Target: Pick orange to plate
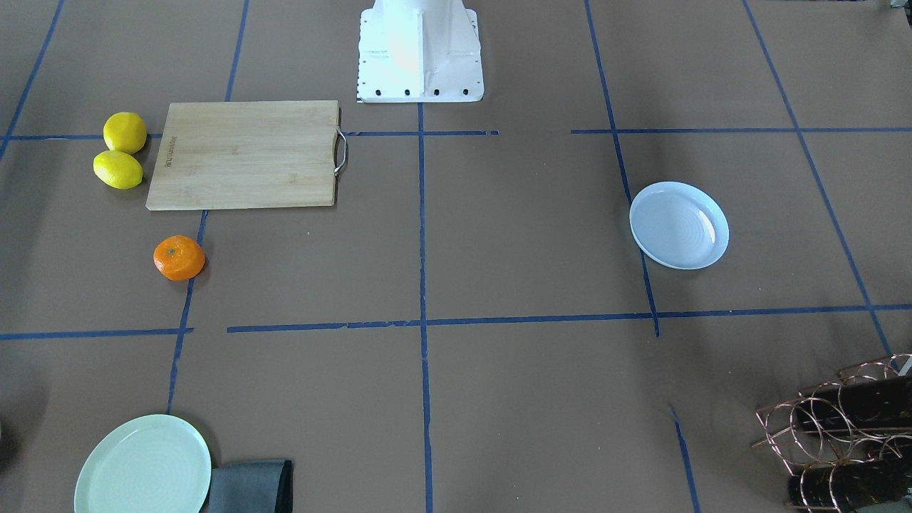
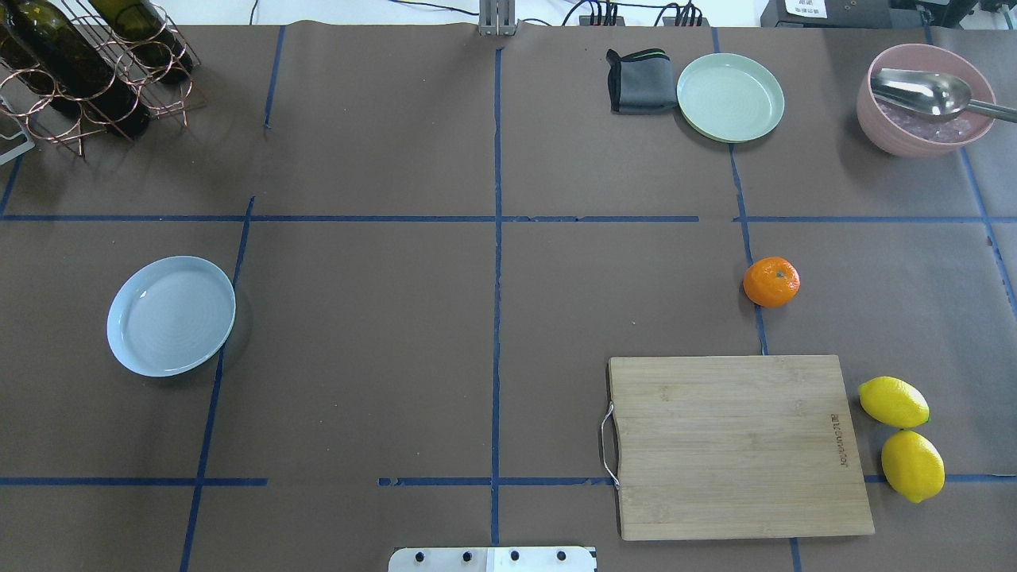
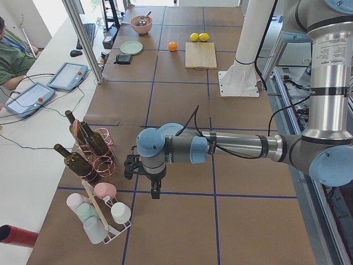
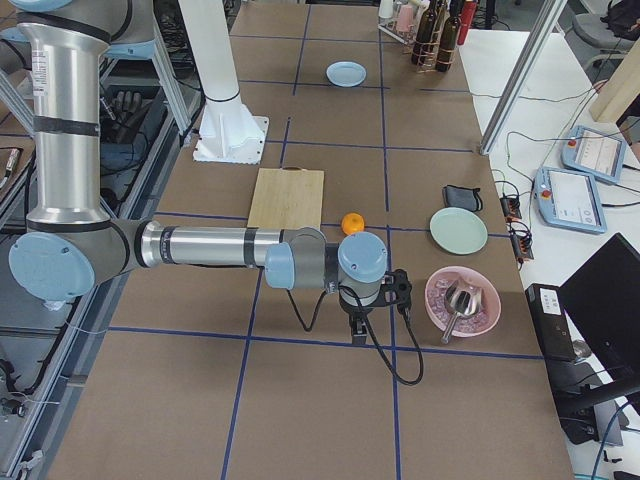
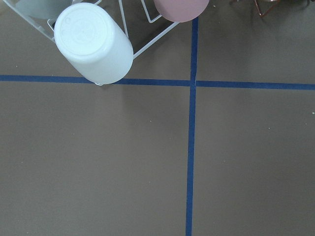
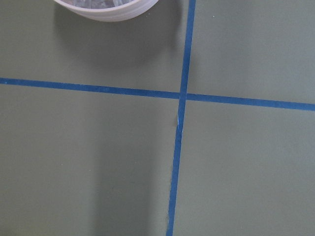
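Note:
The orange (image 1: 179, 258) (image 2: 771, 281) rests on the brown table just beyond the cutting board's far corner, untouched. Far across the table lies the pale bluish-white plate (image 1: 679, 225) (image 2: 172, 315), with nothing on it. Neither arm shows in the overhead or front views. In the left side view my left gripper (image 3: 156, 189) hangs past the plate, near a cup rack. In the right side view my right gripper (image 4: 357, 322) hangs beyond the orange (image 4: 352, 223), beside a pink bowl. I cannot tell whether either is open or shut. Neither wrist view shows any fingers.
A bamboo cutting board (image 2: 739, 445) lies near the base with two lemons (image 2: 902, 437) beside it. A mint-green plate (image 2: 730, 97), a grey cloth (image 2: 639, 82) and a pink bowl with a spoon (image 2: 924, 102) stand at the far edge. A wine rack (image 2: 79, 71) fills the far left corner.

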